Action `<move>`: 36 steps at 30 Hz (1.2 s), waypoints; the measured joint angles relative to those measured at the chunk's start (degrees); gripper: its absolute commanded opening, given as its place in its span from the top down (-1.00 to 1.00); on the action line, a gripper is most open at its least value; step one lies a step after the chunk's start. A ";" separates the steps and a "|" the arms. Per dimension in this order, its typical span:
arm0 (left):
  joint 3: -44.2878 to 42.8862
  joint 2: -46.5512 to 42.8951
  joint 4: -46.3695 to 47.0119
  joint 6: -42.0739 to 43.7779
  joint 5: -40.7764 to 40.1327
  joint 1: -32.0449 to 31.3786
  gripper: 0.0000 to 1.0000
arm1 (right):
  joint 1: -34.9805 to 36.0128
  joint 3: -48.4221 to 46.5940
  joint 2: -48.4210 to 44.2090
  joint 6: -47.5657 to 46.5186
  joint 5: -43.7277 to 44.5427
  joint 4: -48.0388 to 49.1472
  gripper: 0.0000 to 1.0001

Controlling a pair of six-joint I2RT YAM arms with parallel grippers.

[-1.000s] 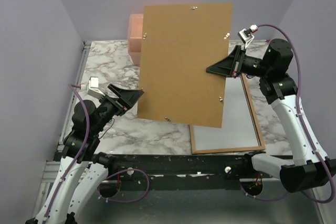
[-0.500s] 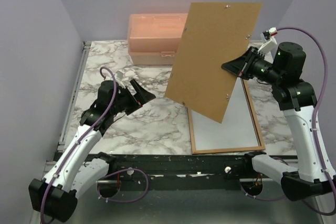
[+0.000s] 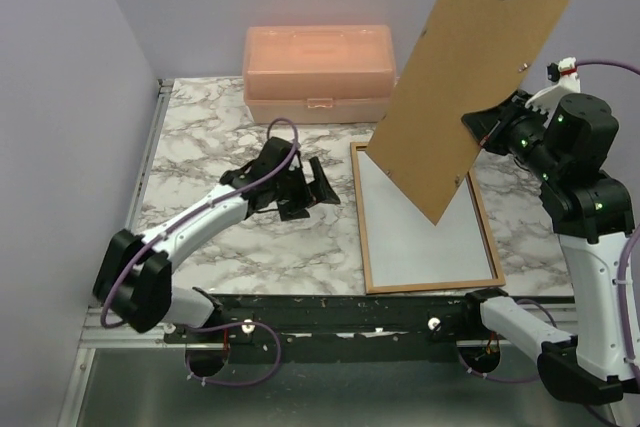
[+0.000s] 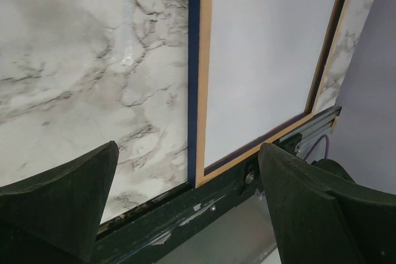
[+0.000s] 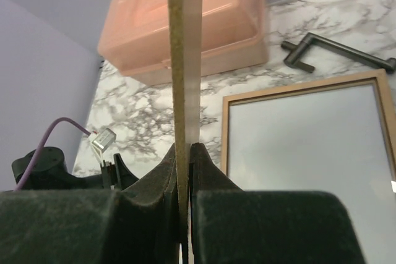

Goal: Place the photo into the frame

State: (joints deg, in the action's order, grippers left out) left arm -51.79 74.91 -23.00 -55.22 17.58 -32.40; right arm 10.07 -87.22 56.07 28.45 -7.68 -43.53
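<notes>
The thin navy-fronted, tan-backed frame (image 3: 359,227) lies back-up on the marble table (image 3: 220,137) holding a pale sheet (image 3: 420,227), perhaps the photo's back, likely light, stiff, best gripped by a rail, with the left gripper (image 3: 318,195) spread wide beside it and the right gripper (image 5: 182,153) pinching the tilted brown backing board (image 3: 470,87) above.

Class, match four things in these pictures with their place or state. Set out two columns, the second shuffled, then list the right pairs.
Things
1. brown board
2. frame
3. peach box
4. left fingers

Places and states
A. at the far edge of the table
B. wide open, holding nothing
C. lying flat on the table, tan side up
D. tilted in the air, pinched by the right fingers

Pairs: 1-D, 2-C, 3-A, 4-B
</notes>
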 measured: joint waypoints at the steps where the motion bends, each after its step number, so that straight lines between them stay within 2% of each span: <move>1: -2.03 2.80 -0.33 0.15 -0.13 -1.49 -0.97 | 0.00 0.00 0.02 -0.13 1.16 -0.48 0.99; 11: -19.67 24.55 -7.63 2.08 -5.20 -12.28 -0.77 | 0.00 0.00 -0.02 -1.81 9.09 -3.54 0.99; 15: -26.62 30.95 -12.94 2.99 -9.62 -15.52 -0.69 | 0.00 0.00 -0.24 -2.19 10.45 -3.78 0.99; 22: -35.43 39.50 -20.50 4.28 -16.17 -19.12 -0.41 | 0.00 0.13 -0.59 -2.60 11.67 -3.89 0.99; 26: -38.80 43.54 -23.85 4.94 -18.62 -20.39 -0.22 | 0.00 0.13 -0.68 -2.58 12.13 -4.15 0.99; 31: -39.98 45.33 -25.07 5.44 -19.63 -20.87 0.21 | 0.00 0.13 -0.70 -2.56 12.37 -4.20 0.99; 36: -40.33 45.38 -25.14 5.88 -20.55 -20.98 0.55 | 0.00 0.42 -0.70 -2.54 12.35 -4.17 0.99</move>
State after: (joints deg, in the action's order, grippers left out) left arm -92.12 120.29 -48.14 -49.34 -2.96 -53.39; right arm 10.07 -86.80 55.37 25.91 4.67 -47.70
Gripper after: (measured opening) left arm 0.321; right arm 0.089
